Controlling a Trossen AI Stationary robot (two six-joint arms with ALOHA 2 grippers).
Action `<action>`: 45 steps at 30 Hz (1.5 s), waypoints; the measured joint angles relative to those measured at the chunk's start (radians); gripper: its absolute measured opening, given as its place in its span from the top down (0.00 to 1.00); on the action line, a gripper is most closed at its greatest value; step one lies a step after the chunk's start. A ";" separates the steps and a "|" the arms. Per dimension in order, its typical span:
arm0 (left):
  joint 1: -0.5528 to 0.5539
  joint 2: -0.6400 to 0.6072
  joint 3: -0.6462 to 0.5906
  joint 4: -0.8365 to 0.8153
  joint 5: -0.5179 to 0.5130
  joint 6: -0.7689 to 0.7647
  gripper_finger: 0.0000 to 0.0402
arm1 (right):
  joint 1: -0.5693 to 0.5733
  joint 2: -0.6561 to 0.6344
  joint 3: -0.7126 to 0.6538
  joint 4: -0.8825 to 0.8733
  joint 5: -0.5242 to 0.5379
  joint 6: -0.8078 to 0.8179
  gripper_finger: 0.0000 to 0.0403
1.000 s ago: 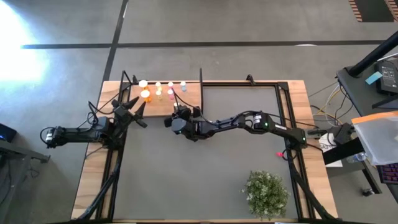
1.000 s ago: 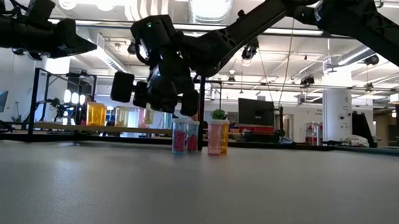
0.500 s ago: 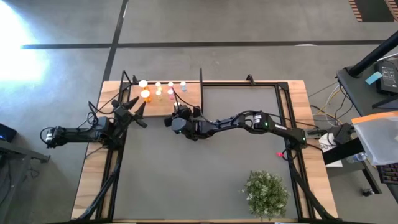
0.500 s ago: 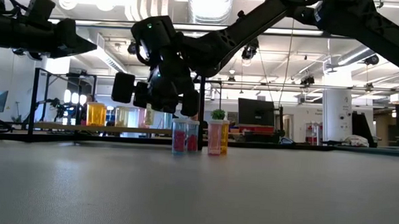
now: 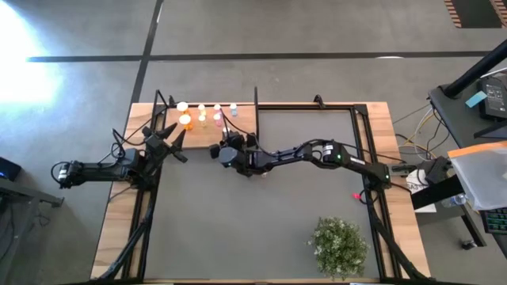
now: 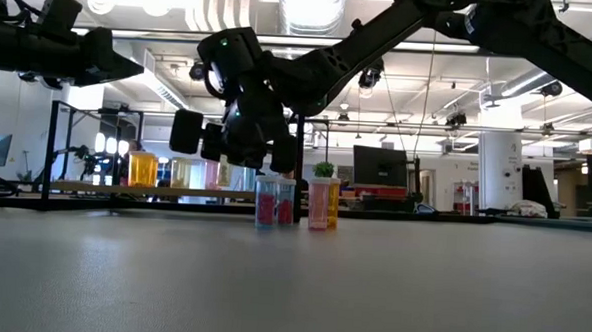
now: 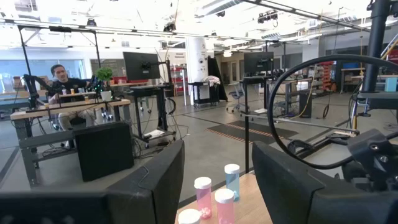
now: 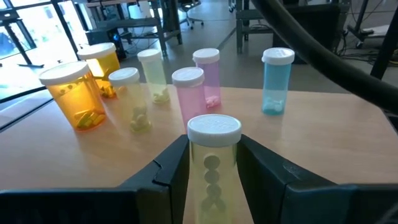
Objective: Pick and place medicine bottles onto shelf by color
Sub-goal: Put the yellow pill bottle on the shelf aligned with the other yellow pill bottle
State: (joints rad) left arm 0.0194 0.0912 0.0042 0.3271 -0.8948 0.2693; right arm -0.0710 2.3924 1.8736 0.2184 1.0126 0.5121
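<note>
Room on the shelf (image 8: 323,143) is being left open toward its near edge, in front of the standing medicine bottles (image 8: 205,78). A pale yellow bottle (image 8: 212,165) with a white cap is being gripped between the right gripper (image 8: 211,177) fingers, over the wooden board. The left gripper (image 7: 214,180) is being held spread open beside the shelf's left end, empty.

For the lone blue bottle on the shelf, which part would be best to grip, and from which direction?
Grip the blue bottle around its straight body, just under the white cap, coming level from the open table side. It stands upright at the end of the row on the shelf, with a clear gap to the pink bottle, so gripper fingers should fit on both sides.
</note>
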 joint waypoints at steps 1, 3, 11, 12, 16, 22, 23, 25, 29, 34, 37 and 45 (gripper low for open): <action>0.000 0.000 0.000 0.000 0.000 0.000 0.57 | 0.000 0.000 0.000 0.000 0.000 0.000 0.70; 0.000 0.000 0.000 0.000 0.000 0.000 0.57 | 0.000 0.000 0.000 0.000 0.000 0.000 0.70; 0.000 0.000 0.000 0.000 0.000 0.000 0.57 | 0.000 0.000 0.000 0.000 -0.024 0.001 0.70; 0.000 0.000 0.000 0.000 0.000 0.000 0.57 | 0.000 0.000 0.000 0.000 -0.026 0.001 0.70; 0.000 0.000 0.000 0.000 0.000 0.000 0.57 | 0.000 0.000 0.000 0.000 -0.026 0.000 0.70; 0.000 0.000 0.000 0.000 0.000 0.000 0.57 | 0.000 0.000 0.000 0.000 -0.026 0.000 0.70; 0.000 0.000 0.000 0.000 0.000 0.000 0.57 | 0.000 0.000 0.000 0.000 -0.026 0.000 0.70; 0.000 0.000 0.000 0.000 0.000 0.000 0.57 | 0.000 0.000 0.000 0.000 -0.026 0.000 0.70; 0.000 0.000 0.000 0.000 0.000 0.000 0.57 | 0.000 0.000 0.000 0.000 -0.026 -0.006 0.70; 0.000 0.000 0.000 0.000 0.000 0.000 0.57 | 0.001 0.000 0.000 0.000 -0.026 -0.009 0.70; 0.000 0.000 0.000 0.000 0.000 0.000 0.57 | 0.001 0.000 0.000 0.000 -0.027 -0.010 0.70; 0.000 0.000 0.000 0.000 0.000 0.000 0.57 | 0.001 0.000 -0.008 -0.004 -0.049 -0.008 0.70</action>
State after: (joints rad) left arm 0.0196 0.0910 0.0044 0.3275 -0.8948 0.2691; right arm -0.0704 2.3920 1.8658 0.2143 0.9640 0.5041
